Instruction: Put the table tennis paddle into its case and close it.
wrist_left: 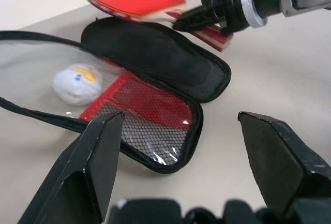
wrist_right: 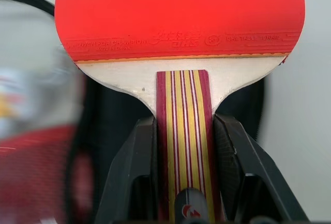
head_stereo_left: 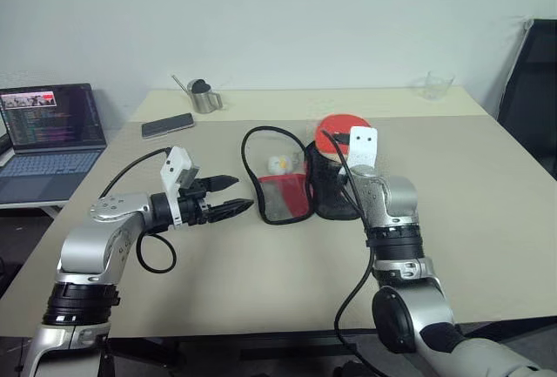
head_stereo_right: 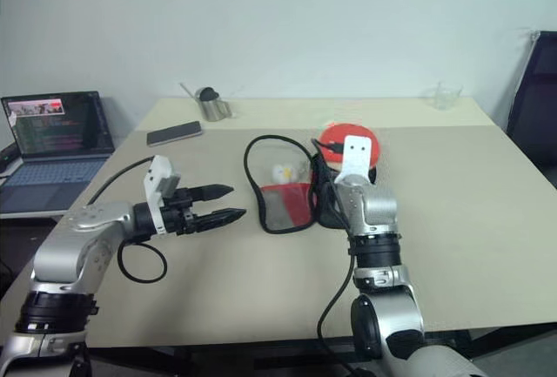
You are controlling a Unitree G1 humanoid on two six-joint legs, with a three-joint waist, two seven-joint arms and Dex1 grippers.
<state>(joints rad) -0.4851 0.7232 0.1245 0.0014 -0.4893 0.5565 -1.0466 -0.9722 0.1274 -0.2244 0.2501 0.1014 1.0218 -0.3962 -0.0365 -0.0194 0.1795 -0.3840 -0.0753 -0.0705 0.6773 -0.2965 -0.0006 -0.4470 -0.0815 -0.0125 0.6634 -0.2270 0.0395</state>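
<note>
The case point(head_stereo_left: 285, 198) lies open in the middle of the table, its red mesh pocket half toward me and its black lining point(wrist_left: 155, 53) turned up beside it. A white ball charm point(head_stereo_left: 278, 164) rests just behind the pocket. My right gripper point(wrist_right: 184, 131) is shut on the striped wooden handle of the table tennis paddle point(head_stereo_left: 342, 126). It holds the red face above the far right part of the case. My left gripper point(head_stereo_left: 231, 196) hovers open just left of the case, pointing at it, with nothing between its fingers.
A laptop point(head_stereo_left: 52, 129) sits on a side table at far left. A phone point(head_stereo_left: 167, 124) and a metal pitcher point(head_stereo_left: 204, 97) stand at the back left of the table, a clear cup point(head_stereo_left: 432, 86) at back right. A dark chair point(head_stereo_left: 535, 90) stands at the right edge.
</note>
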